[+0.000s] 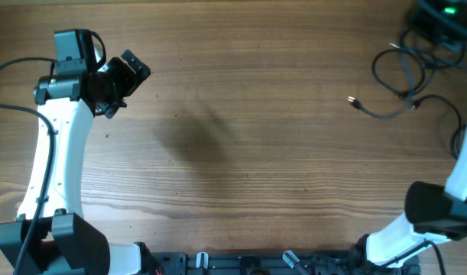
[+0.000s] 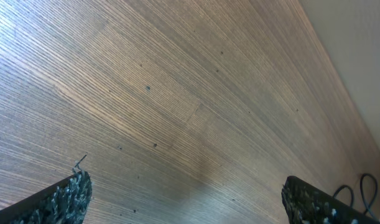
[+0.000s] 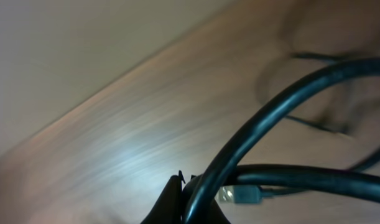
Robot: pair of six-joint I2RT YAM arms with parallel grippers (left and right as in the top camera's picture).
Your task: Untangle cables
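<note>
- Cables (image 1: 407,84) are seen looped at the bench's (image 1: 241,137) top-right corner in the overhead view, directly at the right end effector (image 3: 180,198).
- Right end effector: pressed together, w/ one strand pinched at the tips (view blurred).
- Left end effector (image 2: 186,199): spread wide, nothing held, well apart from cables.

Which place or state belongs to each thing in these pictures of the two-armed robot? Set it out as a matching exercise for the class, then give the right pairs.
Things:
1. left hand
2. right hand
3. plug end

Places or states:
A. shut on a cable
B. lying on the table, apart from both hands
C. open wide over bare wood

Pairs: 1-C, 2-A, 3-B
</note>
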